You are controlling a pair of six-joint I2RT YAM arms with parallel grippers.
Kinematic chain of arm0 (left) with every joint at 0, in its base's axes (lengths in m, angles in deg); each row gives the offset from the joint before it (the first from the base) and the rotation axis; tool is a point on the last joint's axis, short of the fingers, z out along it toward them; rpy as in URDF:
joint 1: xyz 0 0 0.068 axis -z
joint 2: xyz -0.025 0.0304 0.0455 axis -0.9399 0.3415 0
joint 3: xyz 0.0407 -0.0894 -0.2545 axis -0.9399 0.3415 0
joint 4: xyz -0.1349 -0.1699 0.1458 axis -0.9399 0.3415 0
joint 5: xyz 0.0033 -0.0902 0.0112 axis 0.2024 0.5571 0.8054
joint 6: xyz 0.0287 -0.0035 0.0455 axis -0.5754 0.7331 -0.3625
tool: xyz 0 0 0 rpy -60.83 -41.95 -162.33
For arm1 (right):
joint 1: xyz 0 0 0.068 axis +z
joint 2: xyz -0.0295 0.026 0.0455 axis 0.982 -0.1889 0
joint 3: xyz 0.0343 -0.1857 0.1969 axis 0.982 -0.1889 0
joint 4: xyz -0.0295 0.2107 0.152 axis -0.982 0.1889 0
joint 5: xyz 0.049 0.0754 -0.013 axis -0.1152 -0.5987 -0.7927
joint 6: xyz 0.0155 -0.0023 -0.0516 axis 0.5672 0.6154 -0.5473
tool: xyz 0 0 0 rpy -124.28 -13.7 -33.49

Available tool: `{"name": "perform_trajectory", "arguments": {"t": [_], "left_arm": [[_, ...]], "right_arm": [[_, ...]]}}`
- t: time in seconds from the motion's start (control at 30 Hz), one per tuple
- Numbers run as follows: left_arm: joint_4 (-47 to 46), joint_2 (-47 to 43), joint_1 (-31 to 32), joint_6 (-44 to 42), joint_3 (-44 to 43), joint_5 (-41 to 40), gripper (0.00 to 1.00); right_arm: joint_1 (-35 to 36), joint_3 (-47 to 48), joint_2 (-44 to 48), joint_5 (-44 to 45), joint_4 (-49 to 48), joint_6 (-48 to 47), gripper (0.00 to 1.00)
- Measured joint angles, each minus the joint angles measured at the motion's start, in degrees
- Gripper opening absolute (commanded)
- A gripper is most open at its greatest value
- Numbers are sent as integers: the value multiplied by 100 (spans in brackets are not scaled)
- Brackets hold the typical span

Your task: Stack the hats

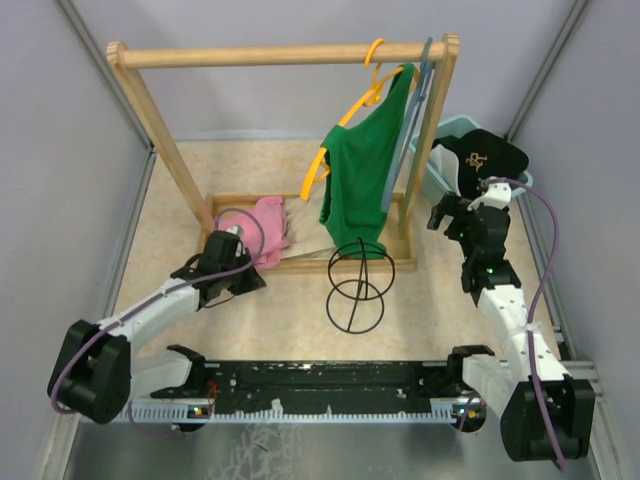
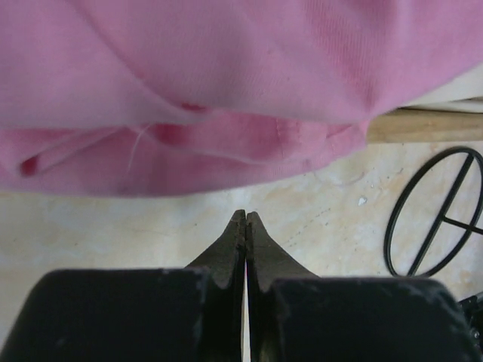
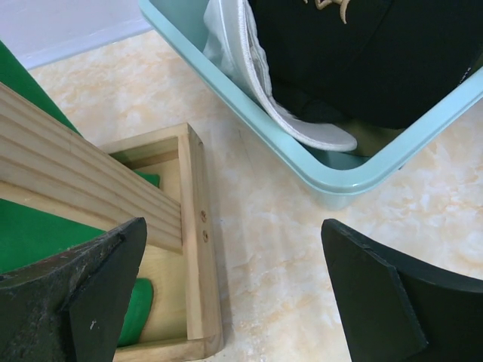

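Bearing gold emblem, black cap (image 1: 497, 148) touches white cap (image 3: 260, 90); left jaws together, right apart

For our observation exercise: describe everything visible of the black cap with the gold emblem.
The black cap looks like soft fabric, with a gold stitched emblem. It lies on top inside the pale blue bin at the far right, resting against a white cap. The open right end effector hangs short of it, not touching.
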Motion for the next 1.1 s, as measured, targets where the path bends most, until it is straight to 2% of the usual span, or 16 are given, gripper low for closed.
{"name": "perform_trajectory", "arguments": {"t": [0.33,0.5,0.7,0.83,0.97,1.03,1.1], "left_arm": [[-2081,1539,487,433,151,-341,0],[-2977,2439,568,686,-286,-245,0],[-3429,3165,564,787,-857,-339,0],[-3451,3434,542,815,-1150,-352,0],[-3491,3523,474,866,-1231,-345,0],[-3491,3526,442,879,-1231,-319,0],[-3486,3526,387,903,-1231,-247,0]], "right_arm": [[0,-63,83,-101,247,162,99],[26,-66,358,-380,817,367,97],[127,-192,789,-619,1753,660,75],[293,-348,619,-841,2247,933,75],[494,-328,-236,-979,2468,1110,68],[501,-273,-667,-994,2509,1189,58],[501,-162,-1121,-1014,2468,1287,41]]}}
